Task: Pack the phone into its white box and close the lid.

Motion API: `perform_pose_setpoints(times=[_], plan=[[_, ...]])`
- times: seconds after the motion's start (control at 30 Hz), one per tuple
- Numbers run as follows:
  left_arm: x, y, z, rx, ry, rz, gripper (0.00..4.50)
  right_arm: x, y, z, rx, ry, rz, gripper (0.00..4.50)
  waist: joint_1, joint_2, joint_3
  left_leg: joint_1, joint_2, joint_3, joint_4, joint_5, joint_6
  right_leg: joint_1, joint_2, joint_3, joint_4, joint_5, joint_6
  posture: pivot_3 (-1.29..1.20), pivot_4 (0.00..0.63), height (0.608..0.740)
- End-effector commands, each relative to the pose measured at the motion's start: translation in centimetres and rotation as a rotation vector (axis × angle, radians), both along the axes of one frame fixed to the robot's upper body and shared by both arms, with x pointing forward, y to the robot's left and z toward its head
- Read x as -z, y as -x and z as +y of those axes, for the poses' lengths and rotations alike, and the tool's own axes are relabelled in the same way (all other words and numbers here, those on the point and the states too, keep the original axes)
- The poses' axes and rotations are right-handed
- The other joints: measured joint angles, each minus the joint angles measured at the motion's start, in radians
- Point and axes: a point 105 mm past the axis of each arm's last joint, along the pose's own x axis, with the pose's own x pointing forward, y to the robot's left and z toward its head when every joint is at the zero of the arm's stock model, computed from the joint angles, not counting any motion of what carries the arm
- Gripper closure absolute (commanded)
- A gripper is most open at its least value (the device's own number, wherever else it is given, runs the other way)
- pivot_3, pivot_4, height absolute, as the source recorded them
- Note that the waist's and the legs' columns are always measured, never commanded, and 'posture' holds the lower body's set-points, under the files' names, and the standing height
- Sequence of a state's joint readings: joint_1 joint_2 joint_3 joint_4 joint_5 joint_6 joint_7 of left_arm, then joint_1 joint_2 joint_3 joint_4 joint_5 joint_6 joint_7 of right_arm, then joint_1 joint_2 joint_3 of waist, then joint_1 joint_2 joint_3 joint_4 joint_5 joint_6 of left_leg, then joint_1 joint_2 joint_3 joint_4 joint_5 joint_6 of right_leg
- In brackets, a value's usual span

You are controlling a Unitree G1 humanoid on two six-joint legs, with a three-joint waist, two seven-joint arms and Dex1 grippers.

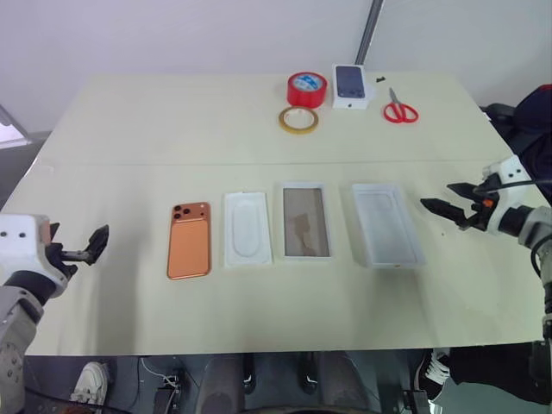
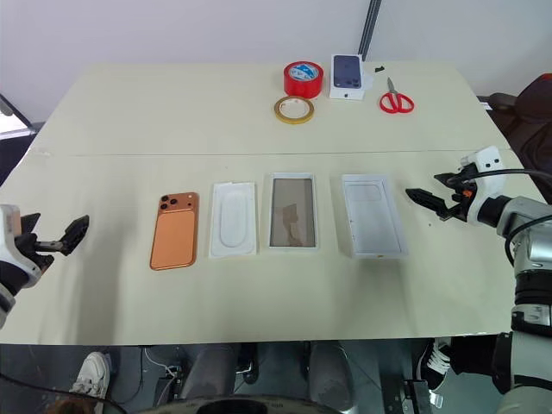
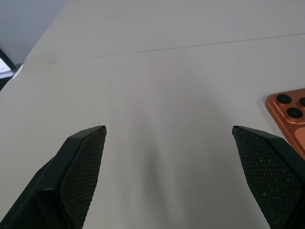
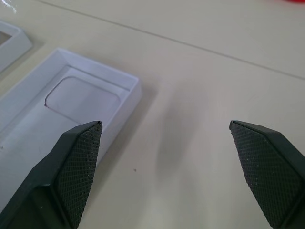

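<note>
Phone (image 1: 189, 241) glossy copper, camera-side up on worktop (image 1: 129, 138), cut off at left wrist view's edge; white box (image 1: 305, 222) tan-floored, between moulded insert (image 1: 247, 228) and lid (image 1: 386, 224); left hand (image 1: 93, 244), right hand (image 1: 441, 201) both spread, empty

You were in a lab-like test room: a plain cream table (image 1: 129, 121) against bare white walls, with tape rolls (image 1: 306, 89) and scissors (image 1: 399, 110) at its far edge.
</note>
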State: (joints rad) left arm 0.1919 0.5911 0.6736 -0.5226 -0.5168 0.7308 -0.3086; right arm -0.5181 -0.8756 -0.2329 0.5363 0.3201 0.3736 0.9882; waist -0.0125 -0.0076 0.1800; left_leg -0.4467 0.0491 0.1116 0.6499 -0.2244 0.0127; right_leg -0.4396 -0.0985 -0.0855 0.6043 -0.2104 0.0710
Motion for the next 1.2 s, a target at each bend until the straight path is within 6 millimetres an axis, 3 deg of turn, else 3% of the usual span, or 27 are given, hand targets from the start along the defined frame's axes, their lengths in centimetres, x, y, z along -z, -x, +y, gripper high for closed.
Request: perform_pose_setpoints(times=[0.03, 0.23, 0.37, 0.6, 0.7, 0.77, 0.87, 1.03, 1.2], plan=[[-1.5, 0.2, -0.3, -0.005, -0.014, -0.059, 0.06, -1.4, -0.8, 0.6, -0.018, 0.006, -0.061, 0.03, 0.0, 0.0, 0.0, 0.0, 0.0, 0.0, 0.0, 0.0, 0.0, 0.0, 0.0, 0.0, 0.0, 0.0, 0.0, 0.0, 0.15, 0.73], [-1.6, 0.0, -1.0, 0.002, 0.005, -0.074, 0.06, -2.1, -1.6, 1.8, -0.053, 0.02, -0.095, 0.03, 0.002, 0.0, 0.0, 0.001, 0.0, 0.0, 0.001, 0.0, 0.0, 0.0, 0.0, 0.0, 0.003, 0.0, 0.0, 0.0, 0.15, 0.73], [-1.5, -0.5, -2.5, 0.056, 0.026, -0.072, 0.06, -3.0, -1.7, 3.3, -0.108, 0.023, -0.118, 0.03, 0.002, 0.0, 0.0, 0.001, 0.0, 0.0, 0.003, 0.001, 0.0, 0.0, 0.0, 0.0, 0.006, 0.0, 0.0, 0.0, 0.15, 0.73], [-1.6, -2.7, -8.7, 0.277, 0.089, -0.059, 0.06, -3.9, -0.6, 9.1, -0.302, 0.054, -0.142, 0.03, 0.004, 0.0, 0.0, 0.002, 0.0, -0.001, 0.004, 0.002, 0.001, 0.0, 0.0, 0.001, 0.009, 0.0, 0.001, 0.0, 0.15, 0.73], [-1.3, -3.1, -11.3, 0.39, 0.124, -0.023, 0.06, -3.6, 0.6, 12.5, -0.387, 0.08, -0.132, 0.03, 0.005, 0.0, 0.0, 0.002, 0.0, -0.001, 0.004, 0.003, 0.002, 0.0, 0.0, 0.0, 0.009, 0.0, 0.001, 0.0, 0.15, 0.73], [-1.0, -3.1, -11.9, 0.425, 0.148, 0.0, 0.06, -3.1, 1.3, 14.1, -0.412, 0.102, -0.115, 0.03, 0.001, 0.0, 0.0, 0.002, 0.0, -0.001, 0.004, 0.003, 0.002, 0.0, 0.001, 0.0, 0.009, 0.0, 0.001, 0.0, 0.15, 0.73], [-0.4, -4.5, -14.7, 0.446, 0.237, 0.068, 0.06, -2.8, 2.3, 16.4, -0.475, 0.139, -0.108, 0.03, 0.009, 0.0, 0.0, 0.002, 0.0, -0.001, 0.005, 0.003, 0.002, 0.0, 0.001, 0.001, 0.011, 0.0, 0.001, 0.0, 0.15, 0.73], [0.7, -5.4, -16.6, 0.435, 0.301, 0.218, 0.06, -3.2, 3.4, 18.2, -0.521, 0.132, -0.124, 0.03, 0.024, -0.001, 0.0, 0.002, 0.0, -0.003, 0.009, 0.003, 0.002, 0.003, 0.001, 0.0, 0.011, -0.001, 0.002, 0.0, 0.15, 0.73], [1.4, -5.8, -18.2, 0.425, 0.372, 0.31, 0.06, -3.1, 3.7, 18.3, -0.547, 0.149, -0.122, 0.03, 0.026, -0.002, 0.001, 0.002, -0.001, -0.004, 0.011, 0.003, 0.002, 0.005, 0.001, -0.001, 0.011, -0.001, 0.002, 0.0, 0.15, 0.73]])
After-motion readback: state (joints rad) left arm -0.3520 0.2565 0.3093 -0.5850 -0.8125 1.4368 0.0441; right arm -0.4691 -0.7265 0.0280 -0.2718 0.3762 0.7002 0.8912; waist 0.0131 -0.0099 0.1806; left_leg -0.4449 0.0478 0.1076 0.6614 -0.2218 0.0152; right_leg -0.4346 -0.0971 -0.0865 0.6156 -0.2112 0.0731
